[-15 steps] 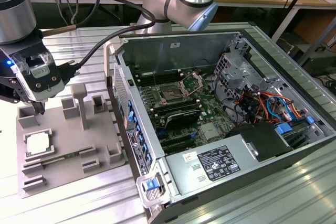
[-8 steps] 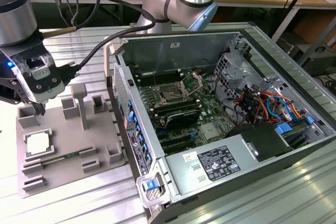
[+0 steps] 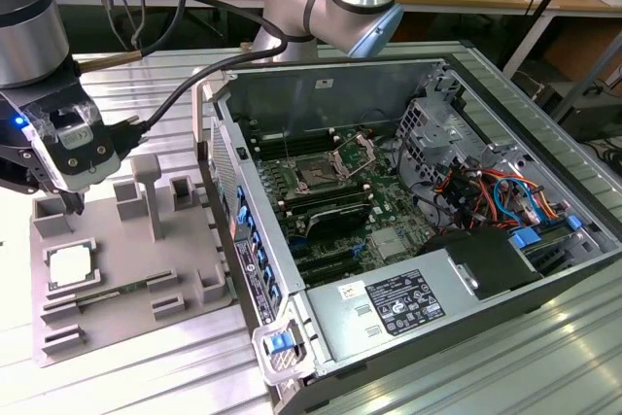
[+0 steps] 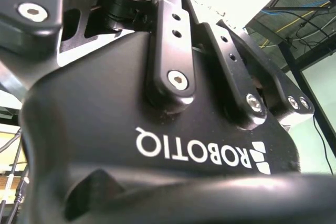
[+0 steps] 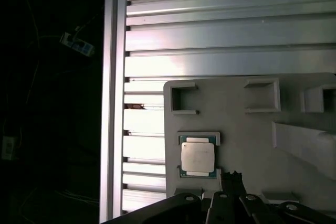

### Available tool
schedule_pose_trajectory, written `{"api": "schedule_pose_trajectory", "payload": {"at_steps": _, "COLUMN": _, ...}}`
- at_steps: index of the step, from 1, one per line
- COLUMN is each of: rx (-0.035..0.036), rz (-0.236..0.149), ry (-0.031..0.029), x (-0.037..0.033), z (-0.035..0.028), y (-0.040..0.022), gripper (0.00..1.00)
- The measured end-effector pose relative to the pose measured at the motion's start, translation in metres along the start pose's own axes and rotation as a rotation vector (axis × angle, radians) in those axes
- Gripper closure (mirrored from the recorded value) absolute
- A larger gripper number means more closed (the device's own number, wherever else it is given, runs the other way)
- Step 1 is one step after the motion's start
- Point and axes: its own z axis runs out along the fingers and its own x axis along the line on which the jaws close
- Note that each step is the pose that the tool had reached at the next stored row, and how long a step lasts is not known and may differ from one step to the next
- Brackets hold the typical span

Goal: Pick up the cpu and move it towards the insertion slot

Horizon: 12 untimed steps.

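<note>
The cpu (image 3: 70,264) is a small square chip with a pale silvery top. It lies flat in a framed pocket of the grey tray (image 3: 126,259) at the exterior view's left. My gripper (image 3: 70,205) hangs just above the tray, a little behind the cpu and apart from it. Its fingers are shut with nothing between them. In the first wrist view the cpu (image 5: 198,157) sits on the tray (image 5: 247,124), close beside the dark tips of my gripper (image 5: 231,178). The insertion slot (image 3: 316,178) lies inside the open computer case, its metal bracket (image 3: 356,155) hinged up.
The open computer case (image 3: 437,94) has a tall side wall (image 3: 238,211) between tray and board. Raised grey posts (image 3: 146,191) stand on the tray and a memory stick (image 3: 107,291) lies near its front. Cables (image 3: 486,191) and a power supply (image 3: 403,300) fill the case's right.
</note>
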Motion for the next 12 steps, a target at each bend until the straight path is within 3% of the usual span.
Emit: {"api": "schedule_pose_trajectory", "payload": {"at_steps": 12, "rx": 0.0, "rz": 0.0, "ry": 0.0, "x": 0.0, "z": 0.0033, "y": -0.0001, "gripper": 0.89}}
